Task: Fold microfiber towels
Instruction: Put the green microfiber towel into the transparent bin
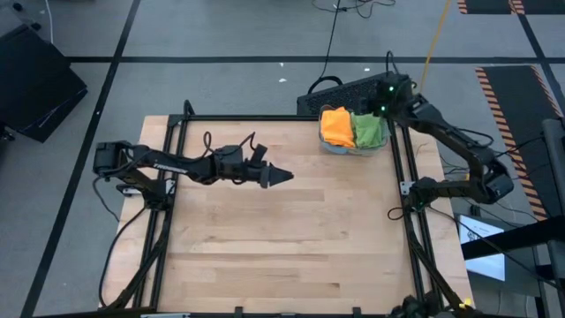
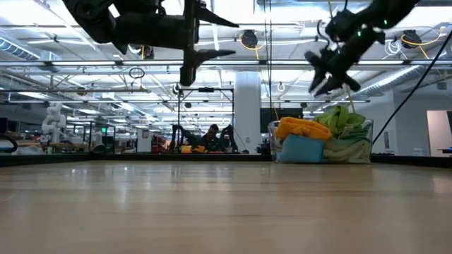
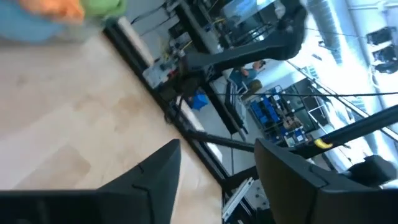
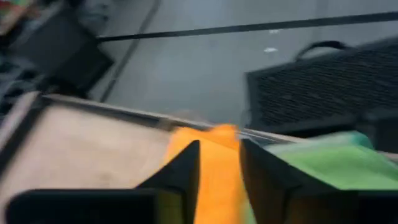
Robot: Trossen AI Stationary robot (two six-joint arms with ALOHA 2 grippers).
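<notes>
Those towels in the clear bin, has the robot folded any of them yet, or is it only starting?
Only starting, it seems. No folded towel lies on the wooden table. The orange towel, lime green towel and a blue towel sit bunched in the clear bin. The right gripper hovers open above the bin, holding nothing. The left gripper waits open over the table. All folding remains.
</notes>
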